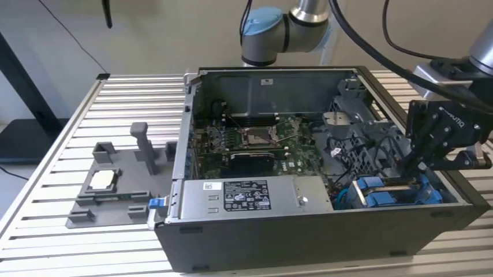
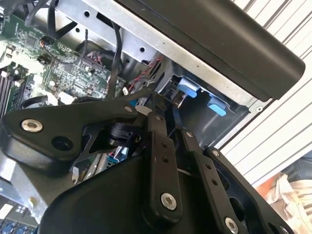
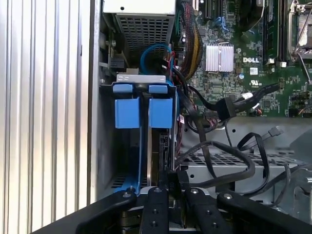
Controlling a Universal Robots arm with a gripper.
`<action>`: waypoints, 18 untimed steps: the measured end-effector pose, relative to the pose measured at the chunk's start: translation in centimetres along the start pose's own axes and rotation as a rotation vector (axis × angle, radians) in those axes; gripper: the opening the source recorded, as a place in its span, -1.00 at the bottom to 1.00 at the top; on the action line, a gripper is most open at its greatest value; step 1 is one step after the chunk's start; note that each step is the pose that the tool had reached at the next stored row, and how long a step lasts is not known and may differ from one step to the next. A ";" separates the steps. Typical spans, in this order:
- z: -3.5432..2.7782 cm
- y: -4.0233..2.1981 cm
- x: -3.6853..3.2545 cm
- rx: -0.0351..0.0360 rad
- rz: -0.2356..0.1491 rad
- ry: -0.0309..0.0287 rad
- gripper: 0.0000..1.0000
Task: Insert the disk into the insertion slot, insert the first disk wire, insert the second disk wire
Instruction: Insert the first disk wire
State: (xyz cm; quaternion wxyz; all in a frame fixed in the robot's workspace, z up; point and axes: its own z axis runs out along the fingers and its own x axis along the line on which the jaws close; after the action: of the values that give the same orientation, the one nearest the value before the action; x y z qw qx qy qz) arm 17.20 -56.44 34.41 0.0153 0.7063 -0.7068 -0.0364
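Pincer (image 3: 168,181) first. In the first wrist view its 2 fingers are drawn together, but not quite tip to tip, most likely gripping a wire's plug between them. The tips sit right at the near end of the disk (image 3: 157,148). We cannot tell whether they touch it.

Disk: on edge inside the insertion slot (image 3: 127,113). 1 long blue rail (image 3: 147,161) runs along it toward the 2 blue tabs (image 3: 161,112) at the far end. The slot fills the near corner of the case (image 1: 308,245) at the exterior view's right, hard against the side wall.

Just beside the slot is a tangle of black cables (image 3: 201,103). 1 black plug (image 3: 227,106) lies loose over the board, apart from the disk.

Beyond: green motherboard (image 3: 243,78), then the processor socket (image 1: 257,136). The grey power box (image 1: 246,199) runs along the case's near wall. The case lies on the slatted counter (image 1: 138,98), with a grey fixture (image 1: 115,193) near the counter's edge at the exterior view's left.

Our reading: step 1, seating the disk, looks done, and neither wire looks plugged. The next move calls for a push of the held plug into the disk's connector, keeping clear of the other cables.
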 end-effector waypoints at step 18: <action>0.58 -0.05 0.38 -0.0176 0.010 -0.0004 -0.62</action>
State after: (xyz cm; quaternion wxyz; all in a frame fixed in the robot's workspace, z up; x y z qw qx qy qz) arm 17.20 -56.80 33.81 0.0216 0.7026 -0.7099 -0.0426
